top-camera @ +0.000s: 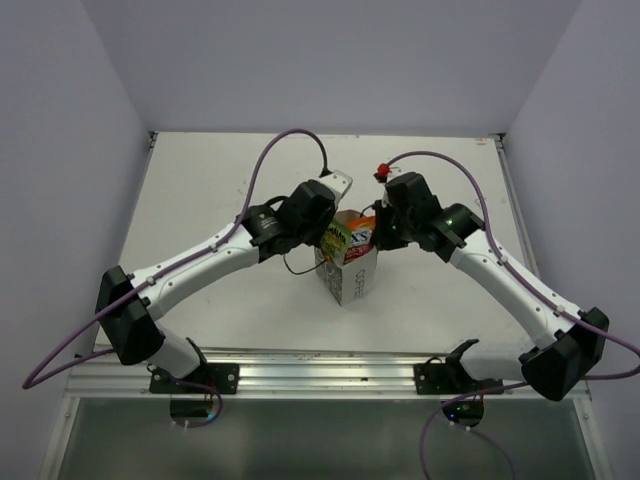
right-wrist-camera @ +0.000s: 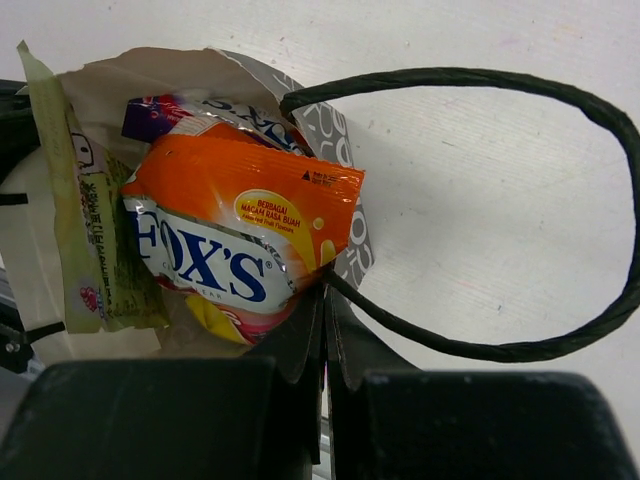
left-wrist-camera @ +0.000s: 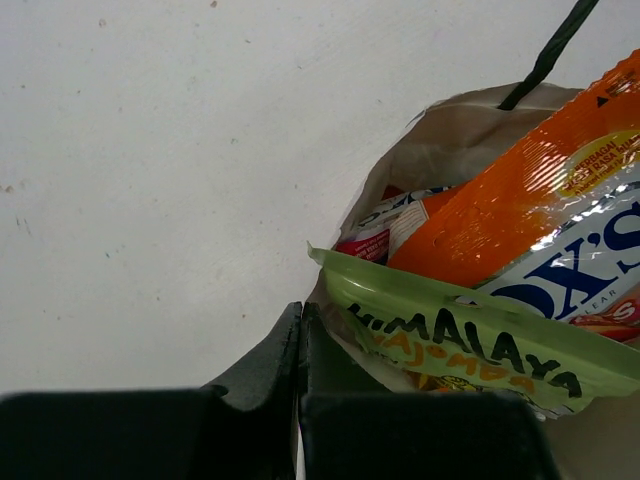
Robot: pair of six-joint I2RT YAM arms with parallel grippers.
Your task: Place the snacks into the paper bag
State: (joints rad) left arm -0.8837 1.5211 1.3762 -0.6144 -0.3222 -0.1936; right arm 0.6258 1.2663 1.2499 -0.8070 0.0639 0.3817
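Bag mouth: crammed; the orange packet (right-wrist-camera: 250,200) and green packet (left-wrist-camera: 460,340) stick up out of the bag (top-camera: 350,282), with little gap beside them.
Left rim: taken by the left gripper (left-wrist-camera: 301,320), jaws pinched together on the paper.
Right rim: taken by the right gripper (right-wrist-camera: 325,305), jaws pinched together at the root of the handle (right-wrist-camera: 560,110), whose loop juts out sideways.
Above bag: arms (top-camera: 200,265) lean in from both sides, leaving a narrow slot between.
Far edge, far corners: bare table (top-camera: 200,180), with cables (top-camera: 262,165) arching over it.
Near edge: bare strip in front of the bag.
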